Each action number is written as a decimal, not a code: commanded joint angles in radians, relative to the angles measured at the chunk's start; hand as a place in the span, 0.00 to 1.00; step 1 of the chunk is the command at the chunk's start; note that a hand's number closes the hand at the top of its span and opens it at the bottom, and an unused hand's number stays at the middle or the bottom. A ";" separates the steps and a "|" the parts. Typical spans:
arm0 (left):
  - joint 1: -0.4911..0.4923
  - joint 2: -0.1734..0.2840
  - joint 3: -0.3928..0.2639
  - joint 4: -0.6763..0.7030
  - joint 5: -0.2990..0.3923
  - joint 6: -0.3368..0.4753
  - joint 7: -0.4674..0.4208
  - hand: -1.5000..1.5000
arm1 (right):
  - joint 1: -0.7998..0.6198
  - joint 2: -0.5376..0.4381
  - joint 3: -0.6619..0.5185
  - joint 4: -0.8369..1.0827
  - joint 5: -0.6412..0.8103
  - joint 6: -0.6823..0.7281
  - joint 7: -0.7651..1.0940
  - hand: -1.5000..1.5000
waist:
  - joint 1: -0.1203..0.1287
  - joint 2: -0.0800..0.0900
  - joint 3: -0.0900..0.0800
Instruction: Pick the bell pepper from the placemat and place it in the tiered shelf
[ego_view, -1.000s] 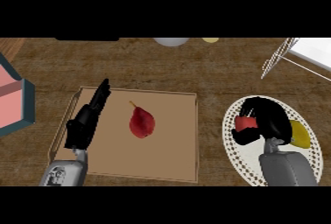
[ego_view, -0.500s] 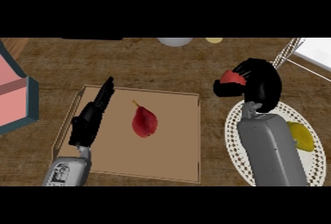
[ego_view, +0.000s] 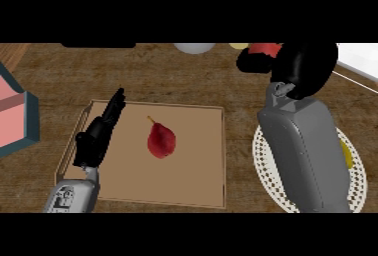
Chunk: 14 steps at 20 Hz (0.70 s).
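Head view: right hand (ego_view: 303, 67) is far out at the top edge, fingers curled round the red bell pepper (ego_view: 264, 49), well clear of the white placemat (ego_view: 267, 165). Carry step, I'd say; next it needs the tiered shelf. Left hand (ego_view: 100, 135) rests straight-fingered

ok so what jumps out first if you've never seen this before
The big grey right arm rising at the right, its black right hand curled round a red bell pepper near the top edge. Next, the dark red pear-shaped fruit alone on the brown tray, with the left hand resting at the tray's left edge.
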 joint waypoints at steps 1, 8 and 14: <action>0.015 0.002 0.013 0.014 0.001 0.007 -0.023 0.50 | -0.118 -0.052 -0.051 -0.017 0.094 0.133 0.154 1.00 | -0.009 -0.002 0.000; 0.029 0.008 0.010 -0.027 0.011 -0.008 0.004 0.50 | -0.173 -0.105 -0.110 -0.045 0.214 0.179 0.132 1.00 | -0.005 -0.001 0.001; 0.031 0.029 0.014 -0.038 0.012 -0.027 0.024 0.50 | -0.306 -0.212 -0.241 0.014 0.183 0.264 0.038 1.00 | -0.002 0.001 0.001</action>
